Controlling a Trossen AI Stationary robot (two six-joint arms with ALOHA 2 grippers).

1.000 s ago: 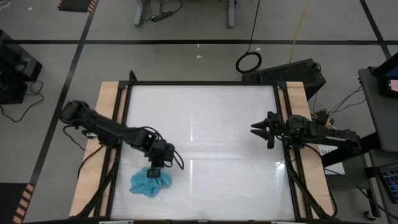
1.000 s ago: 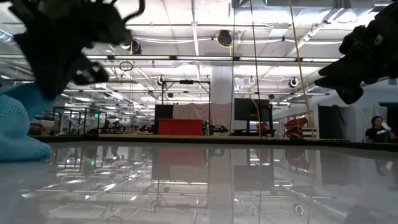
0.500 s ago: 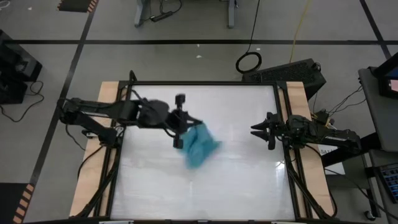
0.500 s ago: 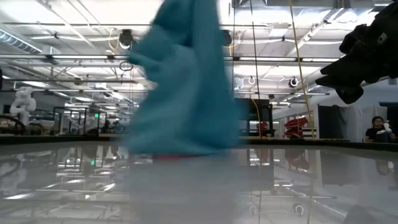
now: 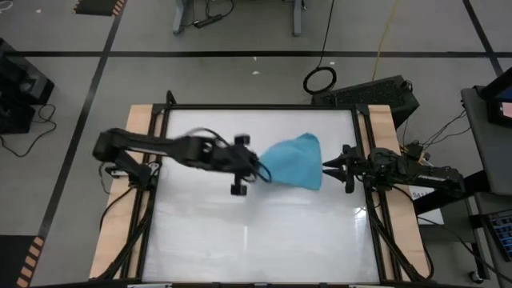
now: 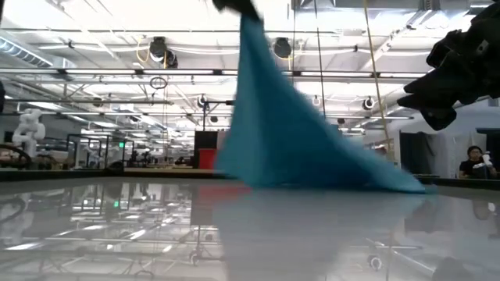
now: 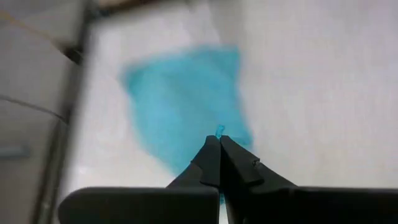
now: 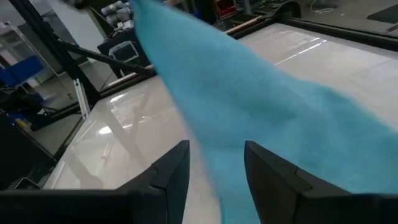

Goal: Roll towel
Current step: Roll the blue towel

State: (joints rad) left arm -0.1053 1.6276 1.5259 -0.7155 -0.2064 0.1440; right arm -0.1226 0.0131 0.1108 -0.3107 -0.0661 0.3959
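Above mid-table, left claw (image 5: 258, 170) pinching towel (image 5: 294, 161)

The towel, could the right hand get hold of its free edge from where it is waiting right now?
No, it would have to come down first. The towel hangs from the shut left hand and fans out toward the right hand, which is open at the table's right edge. Nothing lies between them, but the cloth's free edge is on the table, well below its fingers.

This is a robotics lab or workshop inside a large industrial hall. Behind the right gripper (image 6: 457, 74) the low view shows a high ceiling with exposed beams (image 6: 195, 74), strip lights and hanging cables (image 6: 373, 70), plus more framed test stations (image 6: 101, 148). Beyond the glossy white table (image 5: 256, 232), the concrete floor carries black tape lines (image 5: 240, 54) and trailing cords.
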